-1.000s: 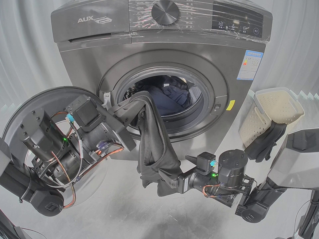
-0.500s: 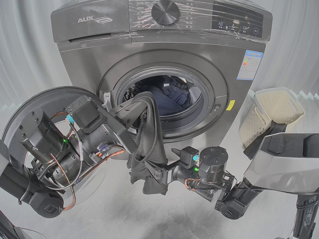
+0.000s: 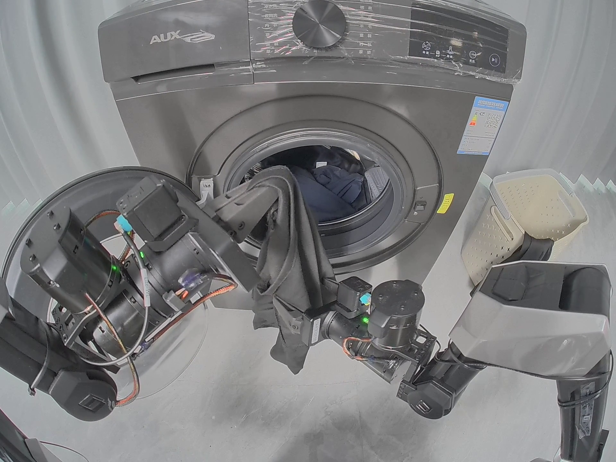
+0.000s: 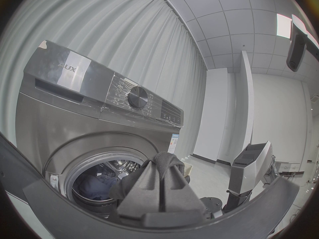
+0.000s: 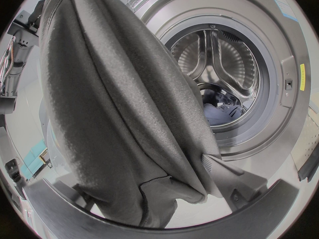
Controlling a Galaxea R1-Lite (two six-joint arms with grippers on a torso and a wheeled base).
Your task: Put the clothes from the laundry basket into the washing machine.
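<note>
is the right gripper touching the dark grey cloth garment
Touching. Right wrist view shows the right gripper open around a fold of the dark grey cloth garment.

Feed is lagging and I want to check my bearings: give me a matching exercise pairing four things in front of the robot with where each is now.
Things:
1. dark garment
2. navy clothes
3. washer door
4. laundry basket

Places:
A. inside the drum
B. beside the washing machine, on the right
C. swung open on the left
D. gripped by left hand, hanging at the drum's mouth

Pairs: 1-D, 2-A, 3-C, 4-B
</note>
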